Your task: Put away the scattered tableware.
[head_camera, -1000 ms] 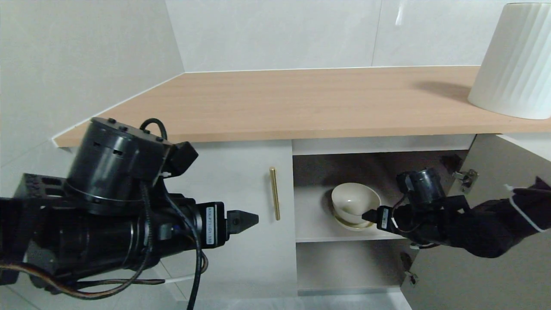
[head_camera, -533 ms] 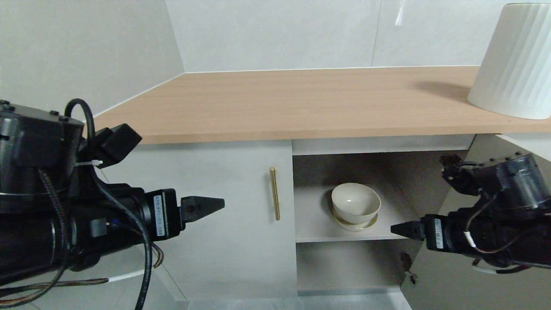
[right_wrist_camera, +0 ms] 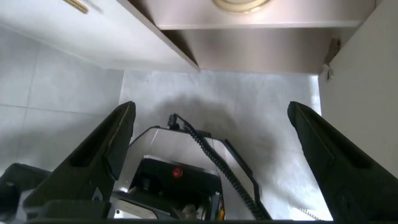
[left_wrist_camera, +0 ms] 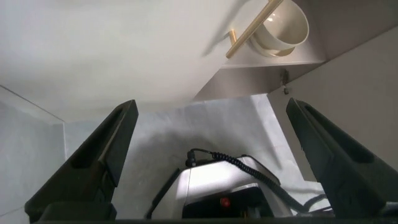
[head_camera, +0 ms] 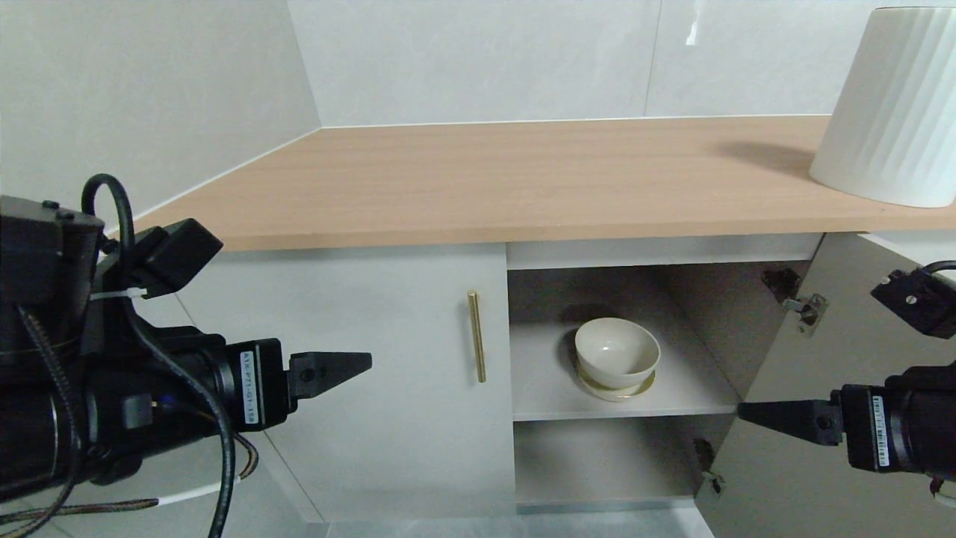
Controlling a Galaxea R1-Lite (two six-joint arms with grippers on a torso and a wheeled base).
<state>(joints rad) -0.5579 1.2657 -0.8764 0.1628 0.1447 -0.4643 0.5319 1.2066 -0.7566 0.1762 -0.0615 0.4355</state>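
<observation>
Closing the door (head_camera: 784,478): likely the step in hand; it stands open to the right of the bowl (head_camera: 617,353).
Bowl: on its saucer (head_camera: 615,388), on the cabinet shelf (head_camera: 691,396).
Right hand (head_camera: 747,410): fingers spread, empty, near the bowl's right, by the door's inner face.
Left hand (head_camera: 358,364): spread, empty, well left of the bowl.
Advice: round the door's edge and push its outer face.

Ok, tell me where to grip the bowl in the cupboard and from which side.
Pinch the near rim of the bowl, coming in level from the open front. It sits upright on a saucer with its mouth up, and the countertop overhead likely rules out a top approach.
</observation>
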